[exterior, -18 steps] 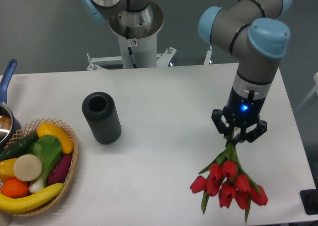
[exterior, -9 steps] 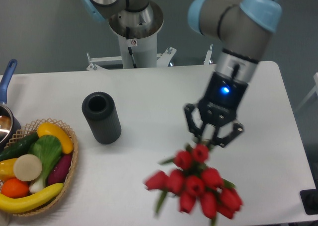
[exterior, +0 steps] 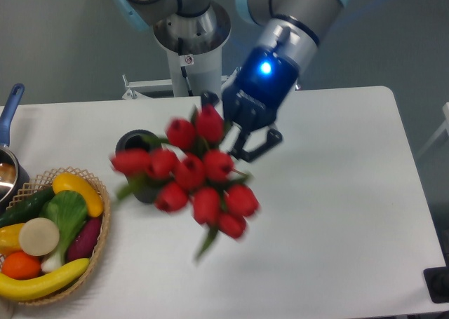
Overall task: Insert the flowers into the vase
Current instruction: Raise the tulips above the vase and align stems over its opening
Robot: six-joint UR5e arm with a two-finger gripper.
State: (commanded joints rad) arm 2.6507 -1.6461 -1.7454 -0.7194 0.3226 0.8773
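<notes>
**Tulips held aloft beside the black vase**

A white surface is seen in front of a grey wall, with the arm's round mounting column set behind its far edge. At the near right corner, well apart from the pincer, a small dark object is partly cut off by the frame.

Far to the left of the pincer and nearer the camera, a wicker basket is filled with toy produce: a banana, an orange, a yellow pepper, a cucumber, a leafy green piece, a purple piece and a pale round slice. Just beyond the basket, at the left edge, a metal pot with a blue handle is partly visible. The vase, matte black and upright with its round mouth facing up, stands left of the pincer; much of it is covered by the blooms.

The arm is leaned over the surface from the upper right, a blue light glowing on its wrist. The pincer is closed on the stems of the flowers, which are carried in the air, blurred, the red heads spread below and left of the pincer, toward the camera and over the vase's near side.
</notes>
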